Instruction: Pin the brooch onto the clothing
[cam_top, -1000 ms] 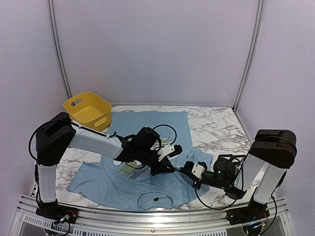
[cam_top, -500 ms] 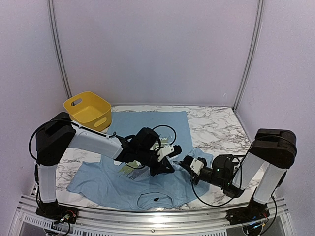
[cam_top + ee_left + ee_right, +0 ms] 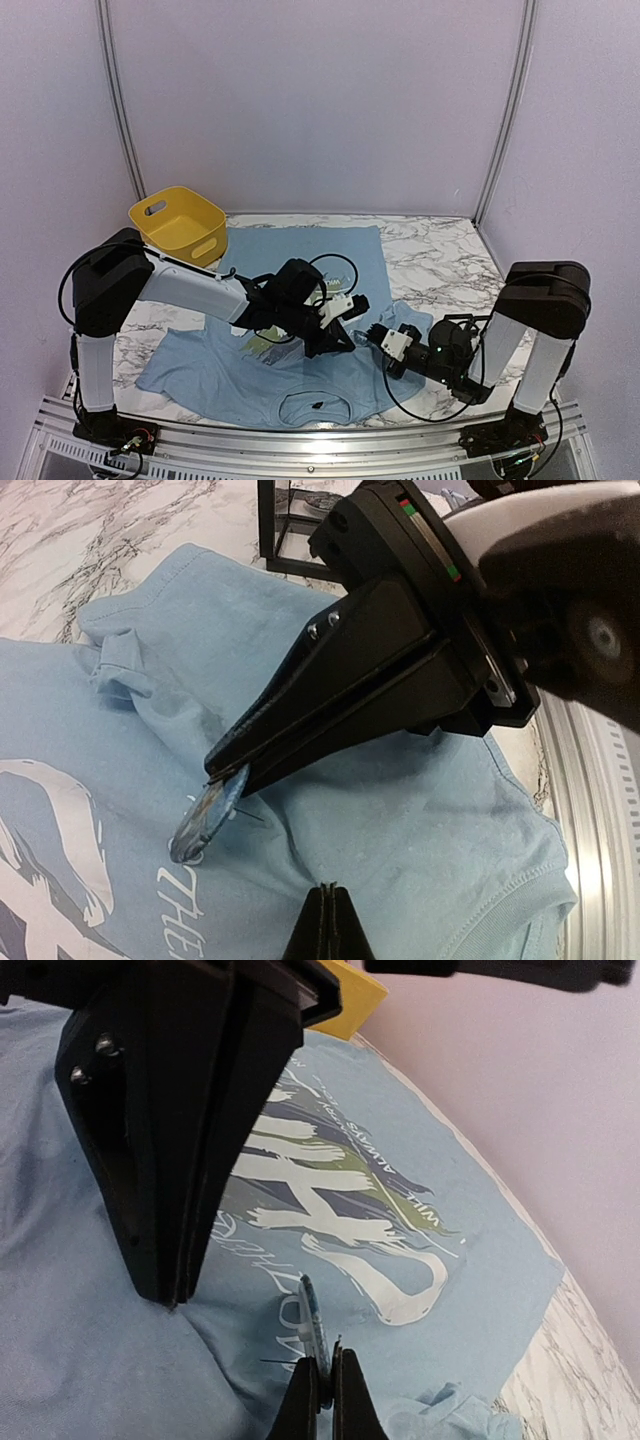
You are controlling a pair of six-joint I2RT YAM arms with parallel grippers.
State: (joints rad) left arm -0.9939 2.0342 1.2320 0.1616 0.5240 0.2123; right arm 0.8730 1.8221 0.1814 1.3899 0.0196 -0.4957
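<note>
- The bench [image 3: 440, 250] carries the T-shirt [image 3: 215, 375], which lies spread flat with its collar toward the arm bases.
- We judge the T-shirt to be light, soft and limp. It will likely slide and bunch under a push, so it is better taken by a small raised fold near the print than by a flat patch.
- The left tool [image 3: 172, 1295] has its jaws together and seems to nip such a ridge of cloth just beside the white lettering.
- The right tool [image 3: 225, 770] is clamped on the brooch [image 3: 203, 818] by its rim, holding it just above the cloth, near the left tool's tip.
- The brooch is a small, thin, glossy disc. We expect it to be stiff, light and slippery, best gripped by the edge, leaving its back free.
</note>
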